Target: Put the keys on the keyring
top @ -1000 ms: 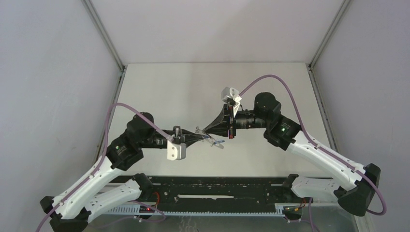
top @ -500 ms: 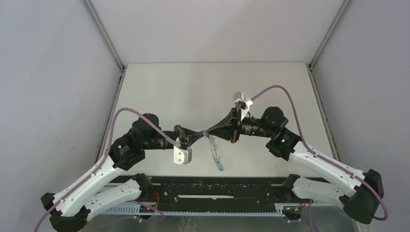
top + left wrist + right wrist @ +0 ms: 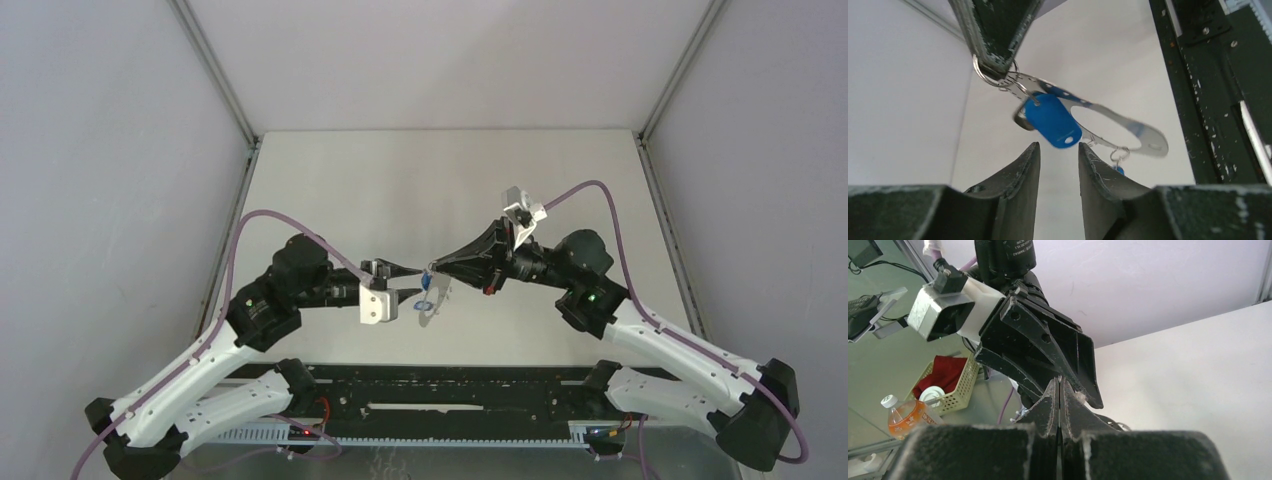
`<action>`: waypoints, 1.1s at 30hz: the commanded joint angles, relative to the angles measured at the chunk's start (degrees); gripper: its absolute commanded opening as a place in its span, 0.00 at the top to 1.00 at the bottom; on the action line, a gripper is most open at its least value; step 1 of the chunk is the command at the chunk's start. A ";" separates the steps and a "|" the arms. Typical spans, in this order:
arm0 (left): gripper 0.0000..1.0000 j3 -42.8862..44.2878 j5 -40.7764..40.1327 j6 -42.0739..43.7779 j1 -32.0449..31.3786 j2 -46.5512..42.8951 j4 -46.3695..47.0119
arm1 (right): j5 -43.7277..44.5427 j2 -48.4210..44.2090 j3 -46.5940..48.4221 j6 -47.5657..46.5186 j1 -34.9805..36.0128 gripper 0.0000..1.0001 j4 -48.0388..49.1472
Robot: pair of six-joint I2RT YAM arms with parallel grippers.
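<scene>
My right gripper [image 3: 433, 269] is shut on a small wire loop of the keyring [image 3: 1108, 122], a thin grey metal hoop that hangs in the air, tilted. In the left wrist view its fingers [image 3: 995, 30] come down from the top. A darker blue key tag [image 3: 1053, 120] hangs from the hoop near that grip, and shows as a blue spot in the top view [image 3: 428, 281]. A second blue tag [image 3: 1118, 170] peeks out under the hoop. My left gripper [image 3: 1059, 145] is open and empty, just below the darker tag. In the right wrist view, my shut gripper [image 3: 1059, 382] faces the left gripper [image 3: 1048, 350].
A black rail [image 3: 450, 385] runs along the table's near edge and shows in the left wrist view [image 3: 1218, 75]. White walls enclose the table [image 3: 400, 180]. Outside the cell stand a mesh basket with red cloth [image 3: 950, 380] and a bottle [image 3: 905, 417].
My right arm has moved slightly up and to the right with the keyring. My left gripper has opened and come off the ring. The hanging hoop has swung a little to the left, still pointing down.
</scene>
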 commanded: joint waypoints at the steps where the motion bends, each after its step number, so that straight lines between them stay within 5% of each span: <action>1: 0.62 0.37 0.88 -10.65 0.21 -0.08 8.35 | 0.08 0.28 0.09 1.49 0.19 1.00 5.14; 6: 0.70 -1.26 0.88 -13.35 0.23 0.50 13.90 | -0.60 1.13 0.09 1.73 0.39 1.00 5.81; 15: 1.00 -2.97 4.80 -16.66 0.32 -0.55 17.61 | -1.17 2.16 0.10 1.40 0.56 1.00 5.34; 27: 1.00 -2.75 5.12 -18.83 1.51 -1.32 19.53 | -0.11 1.58 0.16 -1.25 0.58 1.00 2.36; 33: 0.69 -5.55 5.50 -15.75 3.72 -2.31 13.02 | -0.97 -0.52 0.18 -0.75 -2.54 1.00 2.40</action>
